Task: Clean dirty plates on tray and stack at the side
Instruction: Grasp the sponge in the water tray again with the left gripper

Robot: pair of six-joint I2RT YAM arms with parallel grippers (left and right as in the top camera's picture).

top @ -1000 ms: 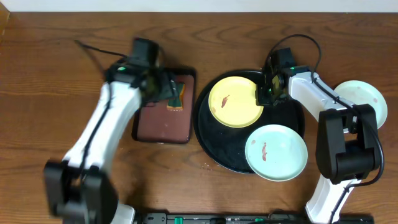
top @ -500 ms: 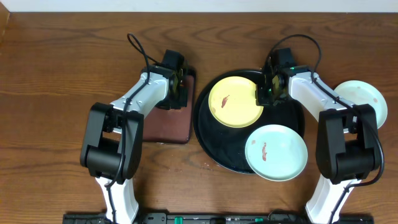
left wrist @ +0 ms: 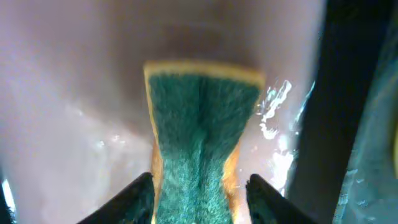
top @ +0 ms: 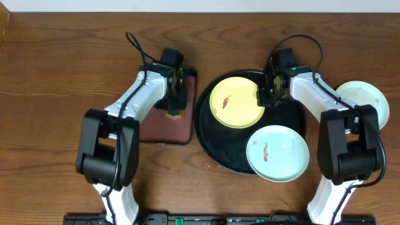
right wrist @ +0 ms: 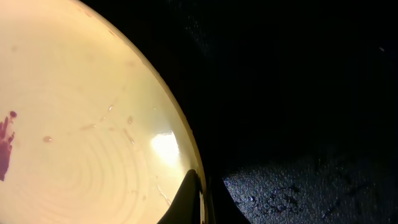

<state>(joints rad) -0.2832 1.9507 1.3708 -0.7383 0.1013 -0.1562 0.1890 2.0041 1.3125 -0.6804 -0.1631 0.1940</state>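
Left gripper (left wrist: pixel 199 199): jaws open around green sponge (left wrist: pixel 202 124) over brown tray (top: pixel 164 128). Right gripper (right wrist: pixel 199 193): jaws pinching yellow plate (top: pixel 234 103) at its 3 o'clock rim. That plate, smeared: black tray (top: pixel 294 119), 11 o'clock. Mint plate (top: pixel 278 153), smeared: tray's 5 o'clock, overhanging rim. Second mint plate (top: pixel 369 100): table (top: pixel 62 75), 3 o'clock of tray

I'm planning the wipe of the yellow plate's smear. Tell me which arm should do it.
Left. The left gripper is open around the sponge over the brown tray, beside the black tray. The right gripper pinches the yellow plate at its rim, so it's occupied.
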